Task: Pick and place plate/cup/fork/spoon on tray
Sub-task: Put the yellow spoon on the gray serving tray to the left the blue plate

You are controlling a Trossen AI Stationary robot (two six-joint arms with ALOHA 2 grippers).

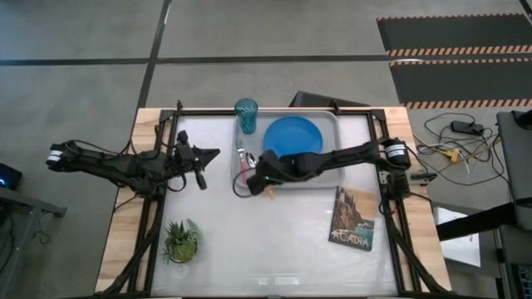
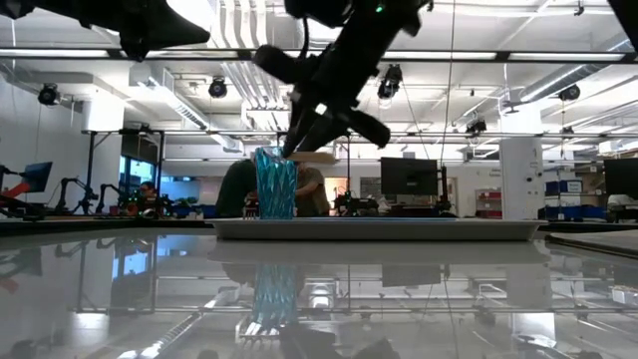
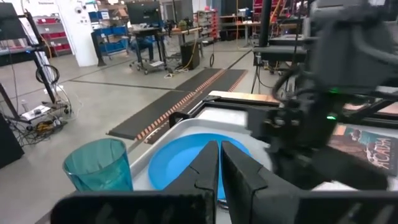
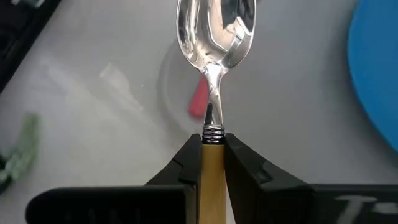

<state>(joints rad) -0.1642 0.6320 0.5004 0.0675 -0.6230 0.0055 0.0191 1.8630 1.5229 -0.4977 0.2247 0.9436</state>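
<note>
The grey tray [image 1: 328, 176] lies at the table's far middle. The blue plate [image 1: 293, 137] lies flat in it. The teal cup [image 1: 246, 112] stands upright at the tray's far left corner, and it also shows in the low view [image 2: 276, 184]. The pink-handled fork [image 1: 243, 159] lies in the tray's left part. My right gripper [image 1: 262, 176] is above the tray's near left corner, shut on the spoon [image 4: 215, 74]. My left gripper [image 1: 209, 155] is shut and empty, above the table left of the tray. My right gripper pinches the spoon's tan handle [image 4: 212, 163] between its two fingers, just behind the metal collar. The fingers slant down across the spoon. The silver bowl [image 4: 216, 25] sticks out to one side of the fingertips. The spoon is lifted clear above the tray, over the fork's pink handle [image 4: 199, 101].
A small potted plant [image 1: 181, 241] stands at the table's near left. A dark picture book [image 1: 353, 218] lies at the near right, beside the tray. A person [image 2: 237, 189] shows in the room behind the cup.
</note>
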